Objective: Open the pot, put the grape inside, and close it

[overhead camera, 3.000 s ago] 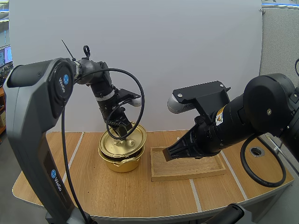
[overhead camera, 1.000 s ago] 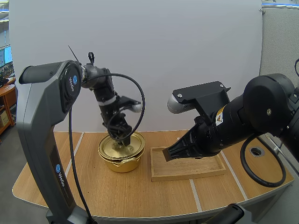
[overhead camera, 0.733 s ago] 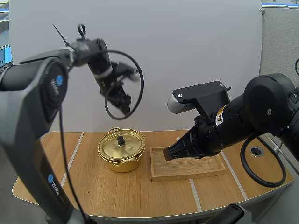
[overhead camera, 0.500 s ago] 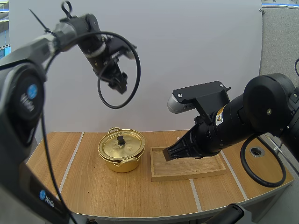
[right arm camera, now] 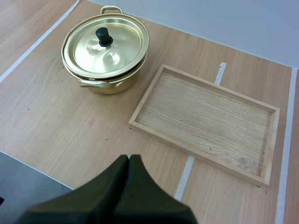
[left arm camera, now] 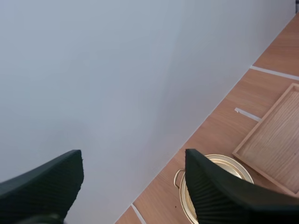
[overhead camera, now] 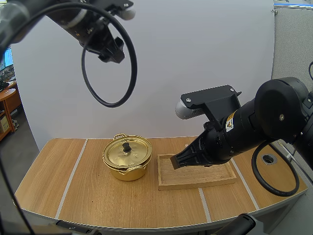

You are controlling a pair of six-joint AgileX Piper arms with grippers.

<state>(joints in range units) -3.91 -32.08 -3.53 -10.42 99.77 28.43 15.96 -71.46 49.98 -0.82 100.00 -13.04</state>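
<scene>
High view: lid (overhead camera: 134,154) sat square on the pot (overhead camera: 127,172) on the table (overhead camera: 98,196) beside the wooden tray (overhead camera: 195,182), closing apparently done, hence my left jaws hung wide apart and empty high above, right jaws pressed together on nothing.

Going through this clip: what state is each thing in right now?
Pot: closed, upright on the table.
Lid: seated on the pot, knob up.
Wooden tray: flat on the table, beside the pot.
Left gripper: open, high above the table.
Right gripper: shut on nothing.

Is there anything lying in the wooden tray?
No, the wooden tray shows nothing but bare wood grain inside its rim in the right wrist view.
</scene>
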